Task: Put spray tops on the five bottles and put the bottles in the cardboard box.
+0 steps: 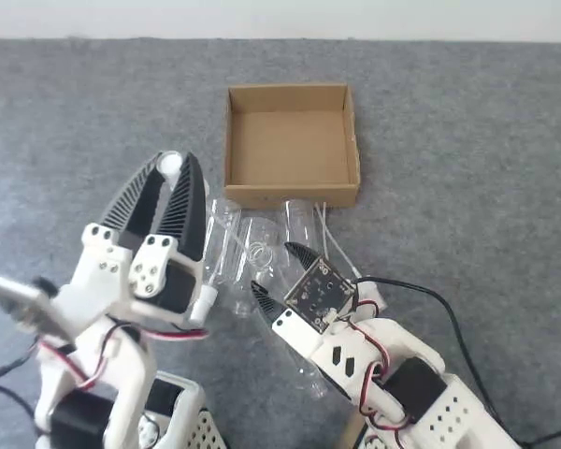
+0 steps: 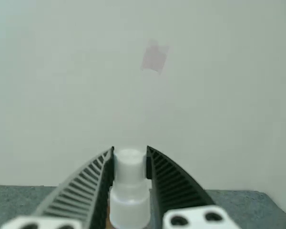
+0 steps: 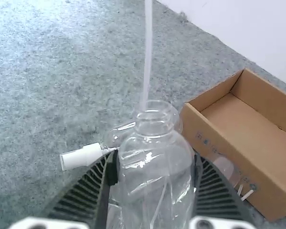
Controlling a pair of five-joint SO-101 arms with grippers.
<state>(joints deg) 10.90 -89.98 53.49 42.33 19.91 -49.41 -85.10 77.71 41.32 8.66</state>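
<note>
Just right of lower centre in the high view, the right gripper [image 1: 275,267] clamps the bottle [image 3: 155,143] lengthwise, mouth toward the left gripper [image 1: 176,163] (pinching a spray top [image 2: 129,191]), a dip tube [image 3: 147,52] reaching it.

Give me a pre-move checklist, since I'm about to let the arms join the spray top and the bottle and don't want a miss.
1. Left claw shut on the spray top: ok.
2. Right claw shut on the bottle: ok.
3. Its mouth uncapped: ok.
4. Dip tube tip inside the mouth: cannot tell.
5. Cardboard box open, with room: ok.
</note>
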